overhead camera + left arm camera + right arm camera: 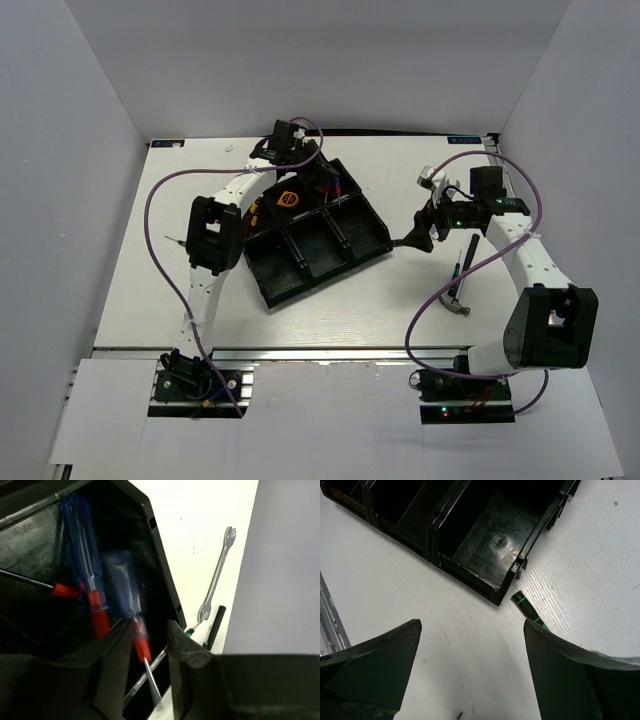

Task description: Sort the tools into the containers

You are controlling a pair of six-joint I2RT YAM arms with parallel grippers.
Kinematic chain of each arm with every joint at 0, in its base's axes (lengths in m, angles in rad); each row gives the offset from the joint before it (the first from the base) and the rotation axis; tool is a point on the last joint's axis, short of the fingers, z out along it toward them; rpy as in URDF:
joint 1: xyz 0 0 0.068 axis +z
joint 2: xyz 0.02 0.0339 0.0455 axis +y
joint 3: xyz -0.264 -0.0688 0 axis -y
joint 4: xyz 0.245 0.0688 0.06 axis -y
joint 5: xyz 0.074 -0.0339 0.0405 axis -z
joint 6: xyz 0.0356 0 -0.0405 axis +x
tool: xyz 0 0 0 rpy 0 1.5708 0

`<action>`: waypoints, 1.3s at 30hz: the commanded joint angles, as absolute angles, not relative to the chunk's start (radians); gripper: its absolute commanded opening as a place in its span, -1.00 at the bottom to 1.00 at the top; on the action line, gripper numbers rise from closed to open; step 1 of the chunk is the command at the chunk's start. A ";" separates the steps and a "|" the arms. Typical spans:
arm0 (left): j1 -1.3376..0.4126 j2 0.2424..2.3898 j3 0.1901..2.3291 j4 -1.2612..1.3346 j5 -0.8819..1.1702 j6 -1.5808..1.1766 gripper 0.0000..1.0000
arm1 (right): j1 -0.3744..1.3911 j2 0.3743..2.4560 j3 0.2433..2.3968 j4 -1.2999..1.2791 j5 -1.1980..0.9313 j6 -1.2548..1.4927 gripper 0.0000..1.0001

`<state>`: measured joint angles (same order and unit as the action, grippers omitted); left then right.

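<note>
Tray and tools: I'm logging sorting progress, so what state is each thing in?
Left claw: parted, loose around a blurred red-blue screwdriver.
Right claw: wide open, empty.
Other red-blue screwdrivers: lying in the tray.
Tape measure: in the tray.
Wrench: on the table, unsorted.
Hammer: on the table, unsorted.

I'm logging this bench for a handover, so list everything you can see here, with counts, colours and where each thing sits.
tray: one, black, six compartments, table centre
red-blue screwdrivers: three, same tray compartment, one blurred
tape measure: one, yellow-orange, in tray
yellow-handled tool: partly hidden, tray's left end
wrench: one, silver, table right of tray
hammer: one, silver head, black handle, table, right side
green-black tools: two, table, one beside tray corner, one beside hammer
left gripper: black, open over tray
right gripper: black, wide open above table
</note>
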<state>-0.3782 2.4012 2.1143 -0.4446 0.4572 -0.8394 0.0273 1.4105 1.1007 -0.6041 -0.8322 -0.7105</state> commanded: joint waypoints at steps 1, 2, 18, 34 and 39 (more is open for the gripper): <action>-0.382 2.370 2.160 -0.448 0.457 -0.828 -0.09 | 0.025 1.405 1.131 -0.615 -0.834 -0.709 0.79; -0.382 2.365 2.161 -0.448 0.457 -0.827 -0.09 | 0.025 1.405 1.132 -0.617 -0.834 -0.710 0.79; -0.315 2.030 2.019 -0.466 0.359 -0.613 0.02 | -0.017 1.460 1.203 -0.617 -0.723 -0.608 0.79; 0.212 1.266 0.997 -0.354 0.373 -0.554 0.39 | -0.029 1.595 1.224 -0.888 -0.787 -1.431 0.79; 0.281 1.239 0.930 -0.374 0.373 -0.543 0.39 | -0.029 1.727 1.305 -0.926 -0.761 -1.568 0.79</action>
<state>0.2588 1.3003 0.9432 -0.3779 0.3431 -0.5648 -0.0250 1.6604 1.2293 -0.8608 -0.7433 -1.3613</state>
